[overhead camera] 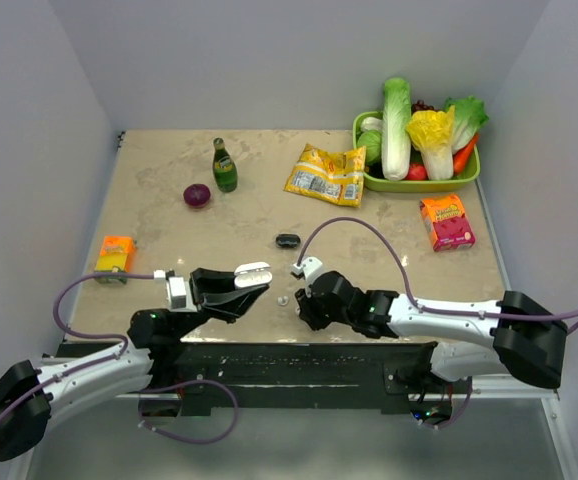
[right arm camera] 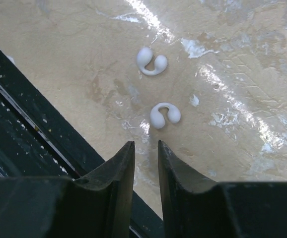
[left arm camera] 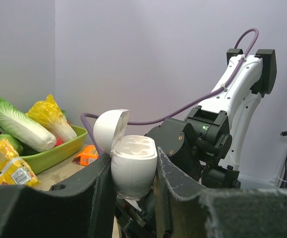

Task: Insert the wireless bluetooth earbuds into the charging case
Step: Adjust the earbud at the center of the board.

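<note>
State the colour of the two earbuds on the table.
The earbuds are white, clearest in the right wrist view.

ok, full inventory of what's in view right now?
charging case: one, white, lid open, in left gripper
earbuds: two, white, on table ahead of right gripper
bottle: one, green, far left
red onion: one, purple, beside bottle
snack bag: one, yellow, far centre
tray: one, green, far right, holding vegetables
orange box: one, left edge
red box: one, right side
small object: one, black, centre
left gripper: shut on charging case
right gripper: jaws slightly apart, empty
</note>
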You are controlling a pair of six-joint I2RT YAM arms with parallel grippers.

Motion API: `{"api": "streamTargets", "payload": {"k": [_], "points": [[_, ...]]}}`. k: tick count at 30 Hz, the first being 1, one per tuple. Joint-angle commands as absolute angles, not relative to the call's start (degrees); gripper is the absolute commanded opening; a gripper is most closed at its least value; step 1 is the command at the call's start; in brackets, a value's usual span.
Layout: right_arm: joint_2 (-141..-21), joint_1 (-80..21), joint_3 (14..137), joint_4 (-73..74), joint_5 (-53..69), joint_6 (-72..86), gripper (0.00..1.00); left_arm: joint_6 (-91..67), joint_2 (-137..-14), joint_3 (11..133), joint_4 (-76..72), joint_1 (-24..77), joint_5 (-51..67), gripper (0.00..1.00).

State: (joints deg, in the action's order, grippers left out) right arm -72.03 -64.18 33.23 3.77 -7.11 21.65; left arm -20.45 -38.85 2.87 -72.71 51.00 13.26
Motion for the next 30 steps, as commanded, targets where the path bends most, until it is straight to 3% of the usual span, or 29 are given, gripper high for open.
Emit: {"api": "streamTargets", "payload": {"k": [1, 4, 8, 30], "points": [[-71.4, -64.4, 35.3, 0.4, -10.6, 21.5, 0.32, -20.7, -39.4, -6.6, -76.0, 50.7, 12.2, 0.00], [-75.6, -64.4, 38.6, 0.2, -10.0, 19.3, 0.35, -20.8, -39.2, -6.7, -76.2, 50.7, 12.0, 0.00], [-80.6, -64.4, 40.6, -2.9, -7.6, 16.6, 0.31, -20.8, -38.3, -7.1, -75.7, 50.7, 11.8, 0.00], [-92.6, -64.3, 47.6, -4.5, -6.4, 11.3, 0.35, -21.0, -33.5, -8.6, -73.3, 50.7, 12.0, 0.00]]}}
